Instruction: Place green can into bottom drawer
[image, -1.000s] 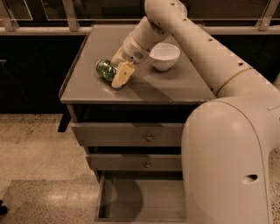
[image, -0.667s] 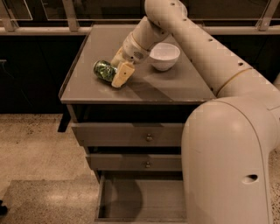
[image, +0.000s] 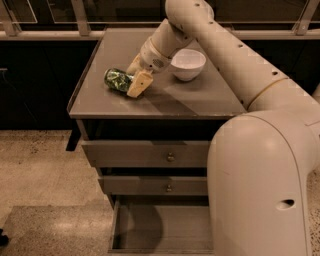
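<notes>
On the cabinet top (image: 200, 97), the green can (image: 115, 80) lies sideways, the gripper (image: 132, 82) at its right end; clamped or not, I cannot tell. A shallow hold could let it roll away, far above the open bottom drawer (image: 165, 231).

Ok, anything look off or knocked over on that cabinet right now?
Only the can: it lies on its side on the cabinet top, not upright, with the gripper at its end nearer the bowl. The bowl sits upright; the bottom drawer is open, as the job needs.
</notes>
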